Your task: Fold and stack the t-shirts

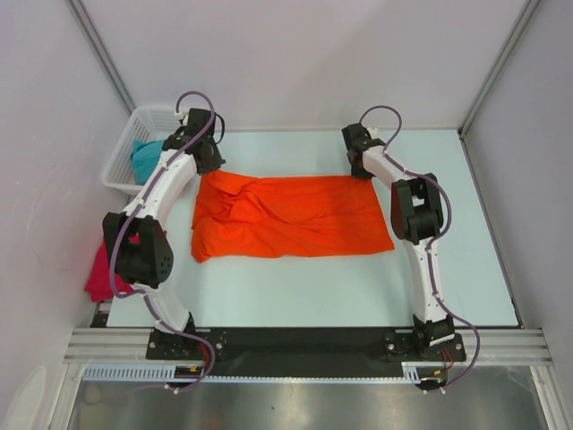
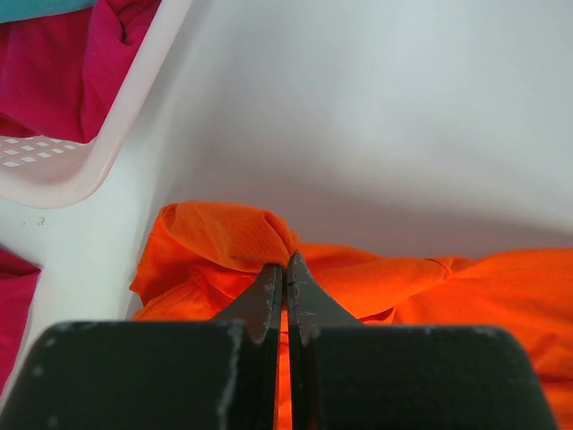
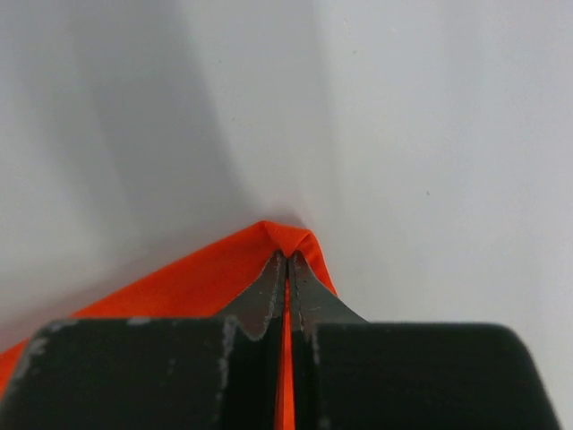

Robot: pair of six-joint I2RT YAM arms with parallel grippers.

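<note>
Two far orange t-shirt corners pinched: left fingers, right fingers.

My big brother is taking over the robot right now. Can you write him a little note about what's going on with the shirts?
Left gripper: shut on the far left corner of the orange t-shirt.
Right gripper: shut on its far right corner.
Where: the orange t-shirt lies spread on the table, rumpled toward its left side. The teal t-shirt and a pink t-shirt are in the white basket. A second pink t-shirt is at the table's left edge.
Done: both far corners gripped; no stack in view.
Left: fold the orange one, then fold the two in the basket and stack them all.
</note>
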